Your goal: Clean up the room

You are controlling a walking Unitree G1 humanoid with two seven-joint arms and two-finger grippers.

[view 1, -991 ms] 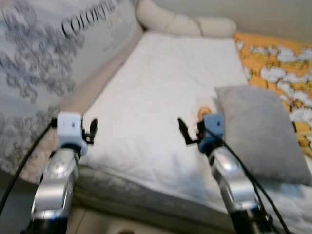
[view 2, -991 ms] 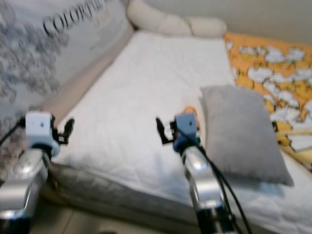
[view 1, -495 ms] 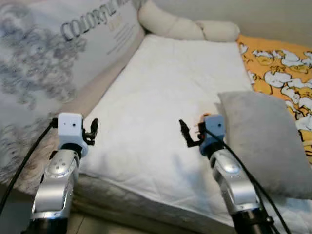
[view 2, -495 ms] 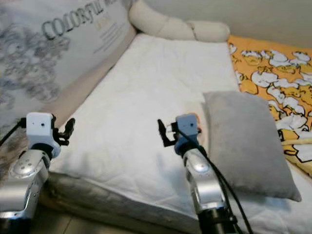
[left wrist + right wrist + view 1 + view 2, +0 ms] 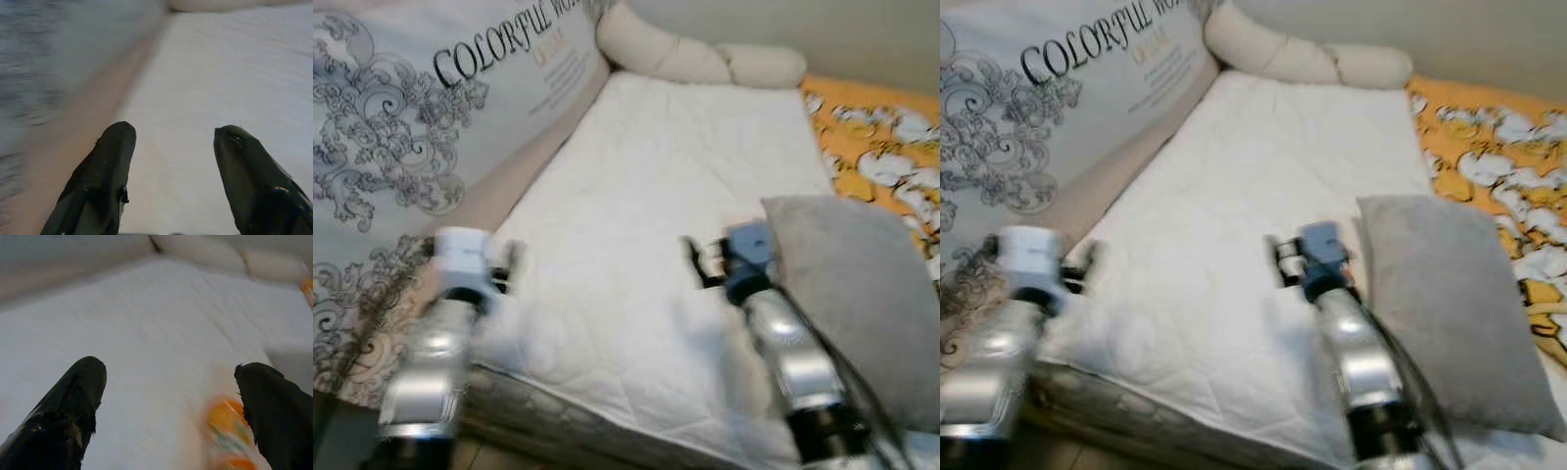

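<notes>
Currently, left eye view: white mattress (image 5: 675, 196) across the centre, one printed headboard panel (image 5: 411, 127) at 9 to 10 o'clock, one cream bolster (image 5: 705, 59) at 12 o'clock, one grey pillow (image 5: 862, 294) at 4 o'clock, one orange patterned blanket (image 5: 881, 147) at 2 o'clock. Left gripper (image 5: 509, 264) at 8 o'clock over the mattress edge; right gripper (image 5: 697, 264) near centre, just beside the pillow's far-left corner. Both arms motion-blurred

Right eye view: same scene, same count; two arms, two grippers. Small object partly hidden behind the right wrist housing, against the pillow edge

Left wrist view: two black fingers (image 5: 98, 186) spread apart, nothing between them, bare mattress and beige bed edge ahead

Right wrist view: two black fingers (image 5: 63, 416) spread wide, holding nothing. One small orange object (image 5: 227, 431) on the sheet, close to the inner side of one finger, heavily blurred; identity not determinable. Judged to be the item to clear from the bed

Risks, judged:
- Blur indicates camera or body motion; closing before settling likely to miss the object or pinch sheet fabric instead
- Object lying against the pillow edge; a finger descending on that side may catch the pillow and push the object under it
- Soft mattress yields under pressure; pressing down may tip or roll the object away
</notes>
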